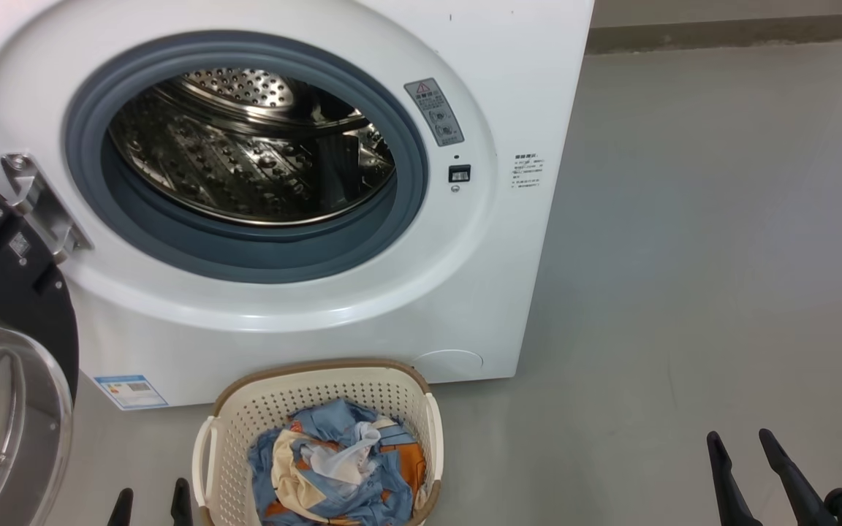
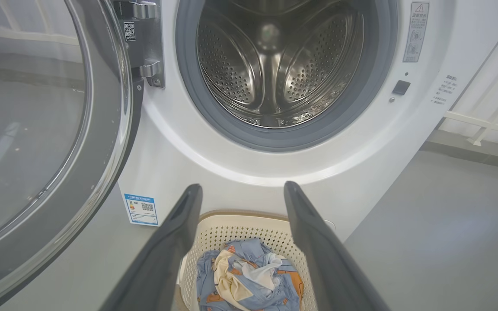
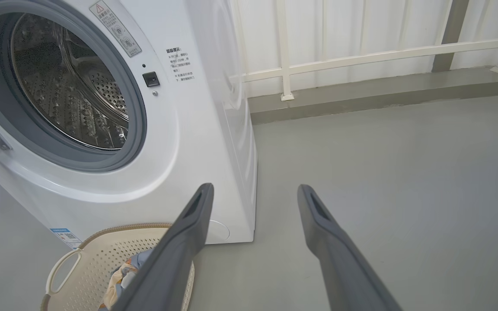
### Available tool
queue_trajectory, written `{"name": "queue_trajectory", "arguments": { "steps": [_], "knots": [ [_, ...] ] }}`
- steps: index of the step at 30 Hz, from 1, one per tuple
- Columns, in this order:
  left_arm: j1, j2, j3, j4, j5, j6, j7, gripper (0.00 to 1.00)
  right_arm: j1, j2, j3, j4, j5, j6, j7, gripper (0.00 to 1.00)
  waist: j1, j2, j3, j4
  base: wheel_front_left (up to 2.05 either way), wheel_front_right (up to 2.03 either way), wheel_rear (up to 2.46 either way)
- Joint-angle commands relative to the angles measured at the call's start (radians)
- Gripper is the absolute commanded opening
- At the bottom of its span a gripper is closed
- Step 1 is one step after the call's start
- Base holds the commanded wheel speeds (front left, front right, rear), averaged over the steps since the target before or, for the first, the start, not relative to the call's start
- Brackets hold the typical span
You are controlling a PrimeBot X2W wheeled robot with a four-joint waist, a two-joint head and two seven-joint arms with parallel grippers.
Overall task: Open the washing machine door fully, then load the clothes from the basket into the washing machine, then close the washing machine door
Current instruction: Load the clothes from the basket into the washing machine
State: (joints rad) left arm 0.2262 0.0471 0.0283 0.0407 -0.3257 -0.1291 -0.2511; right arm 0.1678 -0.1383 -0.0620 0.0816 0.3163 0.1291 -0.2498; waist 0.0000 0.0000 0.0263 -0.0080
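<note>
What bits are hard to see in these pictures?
- Door: head view, left edge cuts it off.
- Clothes: head view, lower ones covered by top ones.
- Warning sticker: head view, words too small.
- Basket: right wrist view, partly behind the right gripper.

We see a shiny perforated steel drum (image 1: pixel 245 161), a matt rubber gasket (image 1: pixel 245 252), the smooth glossy white washing machine (image 1: pixel 523 88), a perforated plastic basket (image 1: pixel 304 398) and soft cloth clothes (image 1: pixel 340 467).

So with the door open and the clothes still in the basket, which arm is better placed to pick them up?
Left. The left hand is open just beside the basket, its wrist view looking down on the clothes. The right hand, also open, sits far off over the floor.
</note>
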Motion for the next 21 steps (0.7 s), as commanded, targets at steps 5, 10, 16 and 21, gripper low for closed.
{"name": "queue_trajectory", "arguments": {
  "steps": [5, 10, 16, 21],
  "knots": [
    [-0.028, 0.003, 0.023, -0.030, 0.008, -0.002, -0.011, 1.00, -0.036, -0.010, 0.030, -0.025, -0.001, 0.002, -0.012, 1.00, 0.0000, 0.0000, 0.027, -0.017, 0.00, 0.00, 0.00],
    [-0.049, 0.003, 0.014, -0.019, 0.018, -0.002, -0.011, 1.00, -0.052, 0.001, 0.034, -0.027, 0.001, 0.002, -0.012, 1.00, 0.0000, 0.0000, 0.068, -0.040, 0.00, 0.00, 0.00],
    [-0.115, 0.003, 0.004, 0.021, 0.024, -0.002, -0.011, 1.00, -0.089, 0.015, 0.049, -0.028, 0.004, 0.002, -0.012, 1.00, 0.0000, 0.0000, 0.154, -0.078, 0.00, 0.00, 0.00],
    [-0.191, 0.004, -0.011, 0.078, 0.028, -0.002, -0.011, 1.00, -0.134, 0.031, 0.065, -0.027, 0.006, 0.002, -0.012, 1.00, 0.0000, 0.0000, 0.236, -0.123, 0.00, 0.00, 0.00]
  ]
}}
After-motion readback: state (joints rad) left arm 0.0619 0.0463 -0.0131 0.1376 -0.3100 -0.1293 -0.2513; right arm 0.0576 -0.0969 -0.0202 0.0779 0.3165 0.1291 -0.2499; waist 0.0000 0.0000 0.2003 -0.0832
